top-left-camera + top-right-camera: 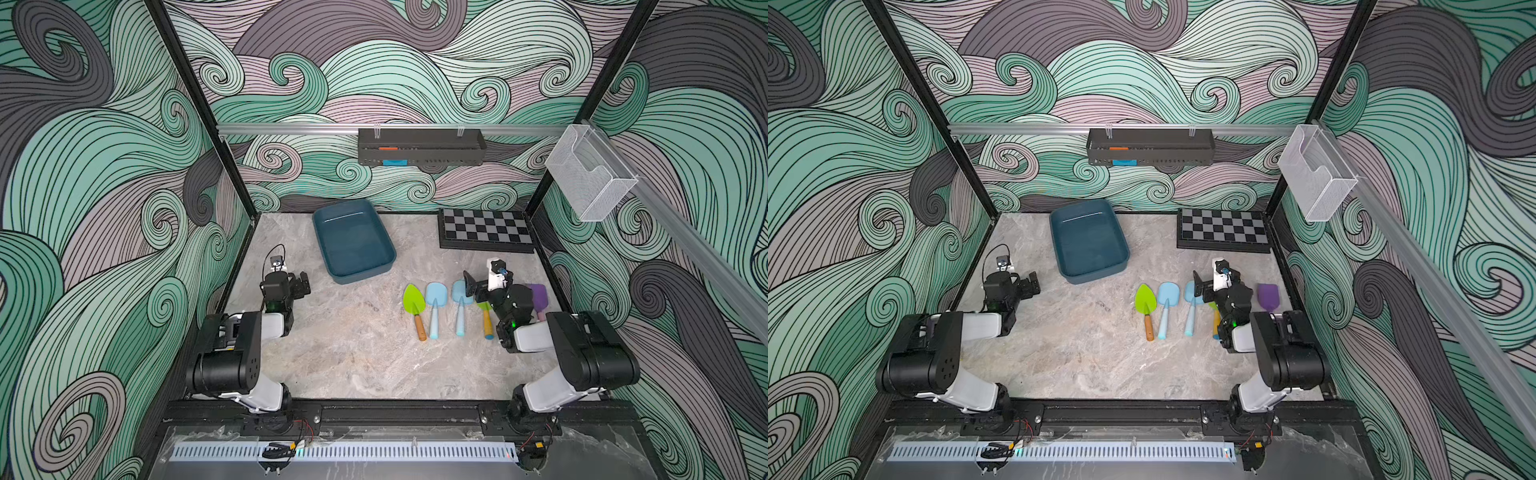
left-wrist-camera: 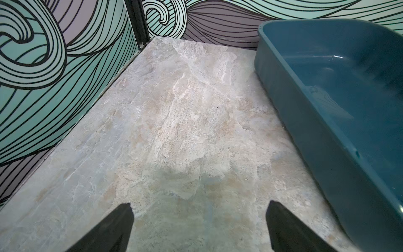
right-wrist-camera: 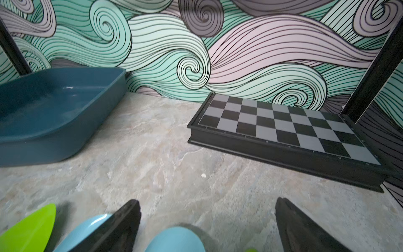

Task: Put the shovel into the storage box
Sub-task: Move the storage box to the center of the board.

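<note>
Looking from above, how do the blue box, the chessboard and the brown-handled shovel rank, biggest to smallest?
1. box
2. chessboard, somewhat smaller
3. brown-handled shovel, clearly smallest

My left gripper (image 2: pixel 198 207) and right gripper (image 3: pixel 207 201) both hover low, tilted downward, each with jaws spread wide

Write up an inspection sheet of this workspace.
Surface: marbled grey tabletop, no spill seen.
Job's things: empty teal-blue plastic storage box; outside it lie a lime-green shovel, two light-blue shovels, a purple shovel, an orange-handled shovel partly under the right arm.
Clutter: black-and-grey chessboard; black perforated tray, white wire-mesh basket on rails.
Grippers: left claw open, empty; right claw open, over a light-blue blade.
Cables: black loop at left wrist camera; wires at arm bases.
Surroundings: wave-patterned walls.
</note>
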Tool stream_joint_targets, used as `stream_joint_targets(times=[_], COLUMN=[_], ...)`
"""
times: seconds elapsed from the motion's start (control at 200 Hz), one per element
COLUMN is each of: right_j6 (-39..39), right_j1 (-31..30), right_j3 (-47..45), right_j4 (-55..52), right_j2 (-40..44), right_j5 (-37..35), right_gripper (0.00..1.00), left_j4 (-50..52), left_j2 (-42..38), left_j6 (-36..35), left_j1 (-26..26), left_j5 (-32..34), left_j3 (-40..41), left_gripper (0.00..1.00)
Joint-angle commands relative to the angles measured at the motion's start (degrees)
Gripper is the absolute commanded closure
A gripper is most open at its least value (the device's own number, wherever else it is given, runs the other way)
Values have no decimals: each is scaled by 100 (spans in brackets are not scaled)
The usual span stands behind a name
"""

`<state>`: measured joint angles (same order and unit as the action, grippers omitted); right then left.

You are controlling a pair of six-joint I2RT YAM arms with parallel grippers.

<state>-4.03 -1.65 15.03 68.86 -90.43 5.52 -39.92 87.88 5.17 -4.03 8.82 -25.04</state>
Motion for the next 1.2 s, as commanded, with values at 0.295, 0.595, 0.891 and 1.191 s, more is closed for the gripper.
stream_joint_targets(times=[0.295, 0.595, 0.891, 1.191], right_j6=[-403, 164, 414, 457], right_j1=[-36, -38, 23, 24], right_j3=[-401, -587, -574, -552], right_j4=[642, 1223, 1215, 1085], right_j2=[-45, -214, -233, -94], right_j5=[795, -816, -1242, -1393], right_gripper=[1, 1, 1, 1], left_j4=[-73, -55, -52, 444], left_j2=[-99, -95, -94, -355], left_j6=[16, 10, 10, -89], left_j1=[19, 17, 21, 30], left_j5=[67, 67, 67, -56], left_j3=[-24, -28, -27, -192], left_gripper=[1, 1, 1, 1])
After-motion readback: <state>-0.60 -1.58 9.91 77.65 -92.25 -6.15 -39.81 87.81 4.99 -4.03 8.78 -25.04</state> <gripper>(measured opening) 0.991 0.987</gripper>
